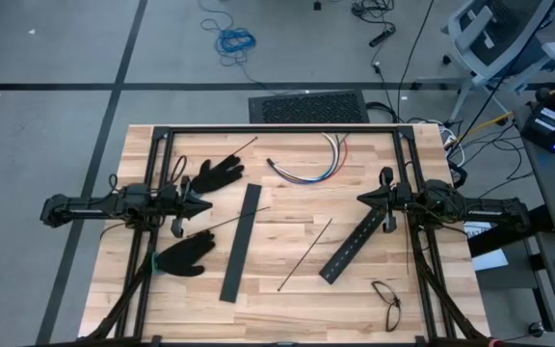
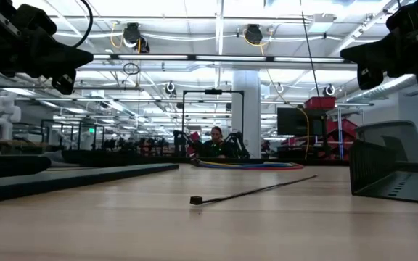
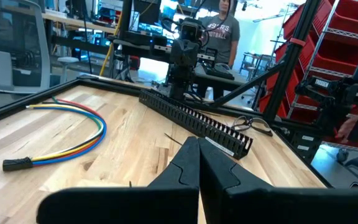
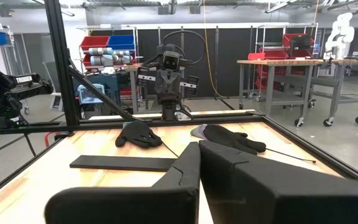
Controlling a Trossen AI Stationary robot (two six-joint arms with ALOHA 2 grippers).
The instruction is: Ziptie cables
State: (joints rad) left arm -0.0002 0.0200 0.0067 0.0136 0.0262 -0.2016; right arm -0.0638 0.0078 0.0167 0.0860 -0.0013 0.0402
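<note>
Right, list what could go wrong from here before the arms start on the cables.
1. The cables lie at the table's far edge, beyond both shut grippers, left and right; a long reach may nudge them off.
2. The zipties are thin and flat on the wood, so a pinch could slip.
3. Black gloves, a slotted bar, a flat bar and eyeglasses clutter the table and could be snagged.

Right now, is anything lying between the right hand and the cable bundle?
Nothing visible does. The right hand, shut, hovers at the table's right side; the cables lie toward the far edge on bare wood. The slotted bar lies on its near side, clear of that path.
</note>
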